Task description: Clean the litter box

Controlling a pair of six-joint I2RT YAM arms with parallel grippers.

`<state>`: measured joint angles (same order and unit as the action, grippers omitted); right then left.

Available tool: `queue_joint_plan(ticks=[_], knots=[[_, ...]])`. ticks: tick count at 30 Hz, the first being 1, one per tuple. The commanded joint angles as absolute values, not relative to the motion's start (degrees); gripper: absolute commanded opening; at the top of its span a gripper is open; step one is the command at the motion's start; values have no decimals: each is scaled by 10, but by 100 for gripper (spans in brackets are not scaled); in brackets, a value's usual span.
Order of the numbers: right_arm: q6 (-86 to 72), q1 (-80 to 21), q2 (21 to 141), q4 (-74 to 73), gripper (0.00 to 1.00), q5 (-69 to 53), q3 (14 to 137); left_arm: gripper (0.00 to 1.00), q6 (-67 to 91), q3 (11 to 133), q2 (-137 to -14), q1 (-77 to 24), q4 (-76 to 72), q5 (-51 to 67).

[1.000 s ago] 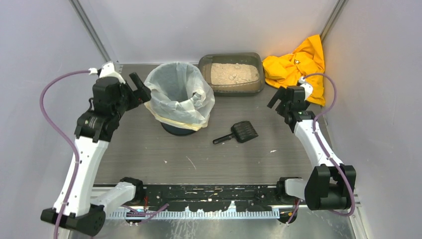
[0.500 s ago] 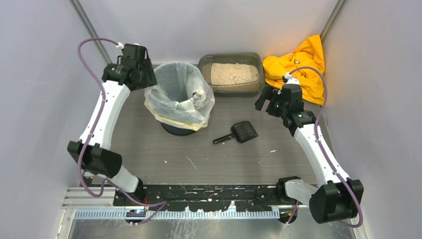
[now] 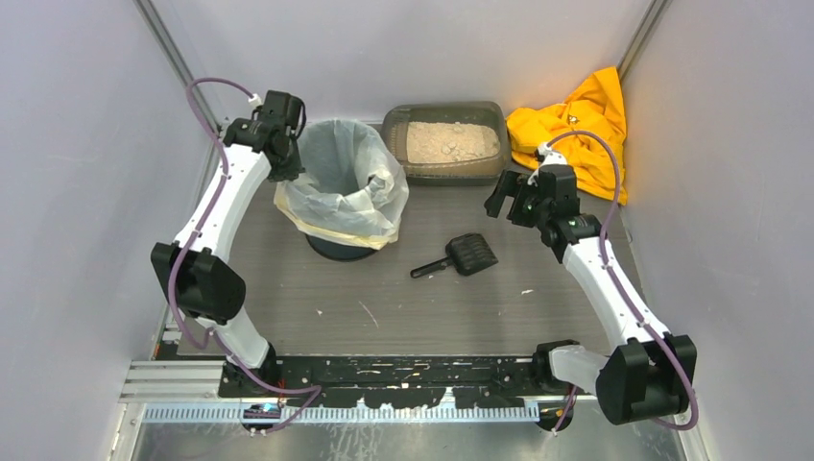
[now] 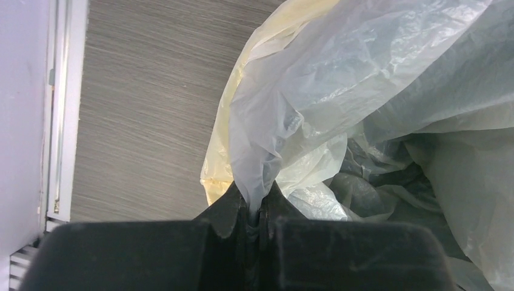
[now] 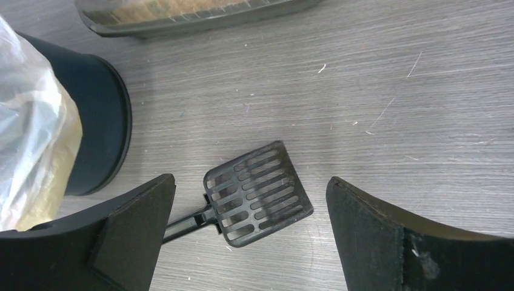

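Note:
The litter box (image 3: 451, 173), a brown-grey tray of pale sand, sits at the back centre; its near wall (image 5: 200, 17) shows at the top of the right wrist view. A small black slotted scoop (image 3: 466, 254) lies flat on the table in front of it. My right gripper (image 3: 509, 202) hovers open above and slightly right of it, with the scoop head (image 5: 257, 193) between its wide jaws (image 5: 250, 180) and untouched. My left gripper (image 3: 286, 163) is at the left rim of the round bin (image 3: 336, 248), shut (image 4: 259, 203) on a fold of the white bag liner (image 4: 315, 91).
A crumpled yellow cloth (image 3: 571, 125) lies at the back right, just right of the litter box. The bin's dark wall (image 5: 100, 121) stands left of the scoop. Grey walls close in the table on the left, right and back.
My left arm came down to the bin's left rim and its jaws shut on the liner. The bin shifted slightly left. My right gripper moved left toward the scoop, still open.

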<state>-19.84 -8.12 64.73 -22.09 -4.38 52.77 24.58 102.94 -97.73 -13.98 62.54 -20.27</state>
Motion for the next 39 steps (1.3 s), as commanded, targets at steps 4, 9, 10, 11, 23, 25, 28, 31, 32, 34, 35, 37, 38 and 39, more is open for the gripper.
queue_joint_plan(ticks=[4, 9, 10, 11, 23, 25, 28, 31, 32, 34, 35, 37, 38, 39], knots=[[-170, -124, 640, -175, 100, -34, 525, 0, 230, 1045, -948, -100, 621, -310], [-137, -152, 625, -167, 100, -40, 514, 0, 234, 1030, -943, -84, 612, -344], [-134, -158, 623, -164, 100, -34, 512, 0, 234, 1026, -942, -84, 611, -354], [-134, -162, 624, -166, 100, -22, 512, 3, 235, 1024, -941, -83, 609, -364], [-224, -156, 642, -191, 100, 160, 523, 100, 280, 991, -853, -83, 590, -340], [-226, -156, 660, -191, 100, 167, 532, 100, 286, 987, -822, -83, 588, -334], [-231, -156, 698, -191, 100, 187, 562, 100, 285, 974, -765, -83, 571, -284], [-247, -156, 752, -200, 100, 218, 619, 100, 290, 961, -710, -84, 569, -212], [-251, -156, 774, -205, 100, 227, 642, 100, 295, 953, -695, -84, 567, -186], [-252, -158, 831, -221, 99, 244, 700, 100, 303, 930, -665, -84, 562, -145], [-251, -158, 862, -234, 99, 252, 736, 100, 305, 916, -653, -84, 556, -132], [-247, -160, 938, -266, 97, 278, 813, 100, 305, 883, -631, -85, 547, -122], [-244, -162, 971, -284, 97, 296, 855, 100, 303, 873, -625, -85, 544, -123], [-242, -163, 1003, -295, 95, 317, 891, 100, 299, 863, -619, -85, 541, -126]])
